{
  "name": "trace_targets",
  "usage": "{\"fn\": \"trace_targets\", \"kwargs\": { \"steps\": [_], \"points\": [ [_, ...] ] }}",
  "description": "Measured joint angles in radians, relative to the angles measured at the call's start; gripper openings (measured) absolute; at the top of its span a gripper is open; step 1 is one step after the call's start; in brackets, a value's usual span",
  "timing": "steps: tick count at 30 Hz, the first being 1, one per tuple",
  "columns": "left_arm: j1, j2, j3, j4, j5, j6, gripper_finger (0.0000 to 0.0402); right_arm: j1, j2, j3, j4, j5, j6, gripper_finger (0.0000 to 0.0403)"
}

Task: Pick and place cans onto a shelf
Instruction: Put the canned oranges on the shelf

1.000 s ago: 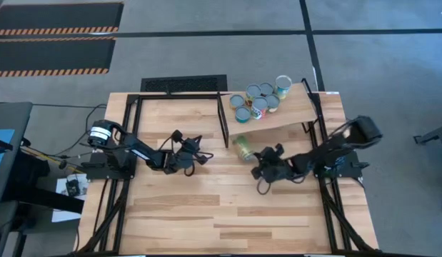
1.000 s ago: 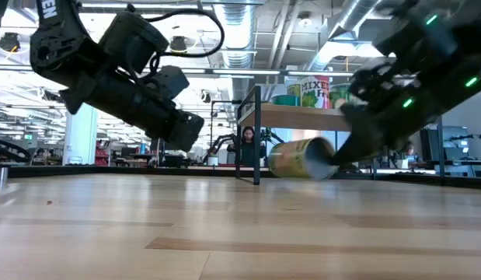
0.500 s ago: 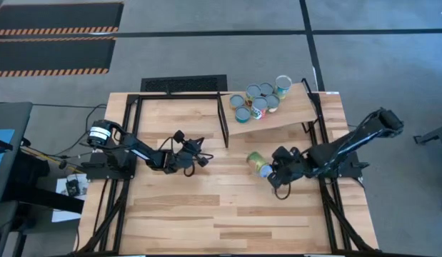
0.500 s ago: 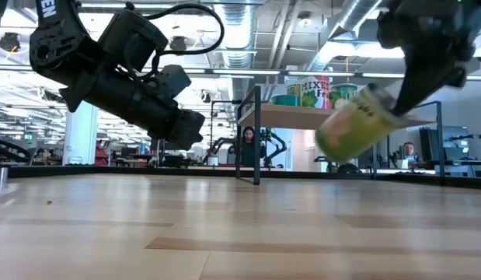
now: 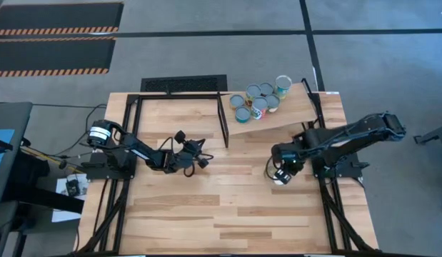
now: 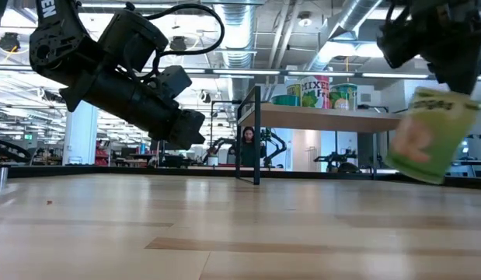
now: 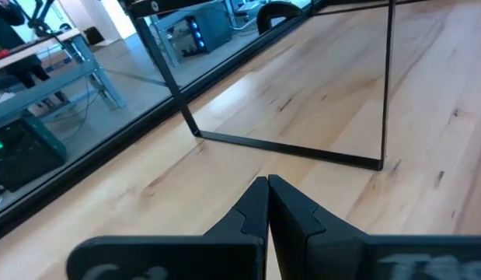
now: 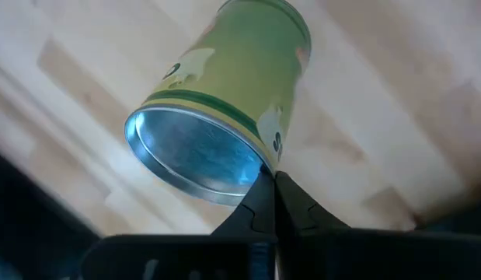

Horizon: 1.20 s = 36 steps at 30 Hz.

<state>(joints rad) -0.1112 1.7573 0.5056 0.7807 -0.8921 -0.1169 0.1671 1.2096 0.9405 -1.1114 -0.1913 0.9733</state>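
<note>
From above, you are looking at a task well along: seven cans (image 5: 255,101) are standing clustered on the shelf (image 5: 292,111), the light board tilted across the table's far right corner. The right gripper (image 5: 281,173) is hanging over the bare planks in front of the shelf, with a green-labelled can (image 5: 280,178) at its tip. The left gripper (image 5: 194,154) is waiting near the table's middle, well apart from everything.

At table height, you are seeing the green-labelled can (image 6: 426,136) tilted and clear of the tabletop, under the right arm. Shelved tins are showing behind it.

Through the left wrist camera, your left gripper (image 7: 268,204) is pointing at the shelf's black frame (image 7: 302,148), its fingers pressed together on nothing.

Through the right wrist camera, your right gripper (image 8: 269,198) is showing its tips pressed together right at the rim of the green-labelled can (image 8: 240,101); they are likely nipping that rim, a slim hold. This can is left to shelve.
</note>
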Motion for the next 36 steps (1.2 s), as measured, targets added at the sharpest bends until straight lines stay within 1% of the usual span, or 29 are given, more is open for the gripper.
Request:
{"fn": "trace_targets", "kwargs": {
  "steps": [6, 11, 14, 18, 28, 30, 33, 36],
  "points": [
    [0.0, 0.0, 0.0, 0.0, 0.022, -0.003, 0.0, -0.033, 0.065, 0.001, -0.016, -0.145, -0.052, 0.0003],
    [0.0, 0.0, 0.0, 0.0, 0.024, -0.004, 0.0, -0.04, 0.135, 0.001, -0.019, -0.2, -0.103, 0.0004],
    [0.0, 0.0, 0.0, 0.0, 0.024, -0.004, 0.0, -0.041, 0.158, 0.001, -0.019, -0.214, -0.125, 0.0005],
    [0.0, 0.0, 0.0, 0.0, 0.024, -0.004, 0.0, -0.046, 0.169, 0.001, -0.019, -0.214, -0.134, 0.0019],
    [0.0, 0.0, 0.0, -0.001, 0.023, -0.004, 0.0, -0.046, 0.158, 0.014, -0.023, -0.195, -0.126, 0.0088],
    [0.0, 0.0, 0.001, -0.003, 0.024, -0.004, 0.0, -0.046, 0.155, 0.041, -0.027, -0.187, -0.126, 0.0098],
    [0.0, 0.0, 0.001, -0.004, 0.026, -0.006, 0.0, -0.037, 0.153, 0.109, -0.1, -0.157, -0.157, 0.0106],
    [0.0, 0.0, 0.001, -0.005, 0.059, -0.005, 0.0, 0.007, 0.147, 0.18, -0.184, -0.086, -0.212, 0.01]
  ]
}}
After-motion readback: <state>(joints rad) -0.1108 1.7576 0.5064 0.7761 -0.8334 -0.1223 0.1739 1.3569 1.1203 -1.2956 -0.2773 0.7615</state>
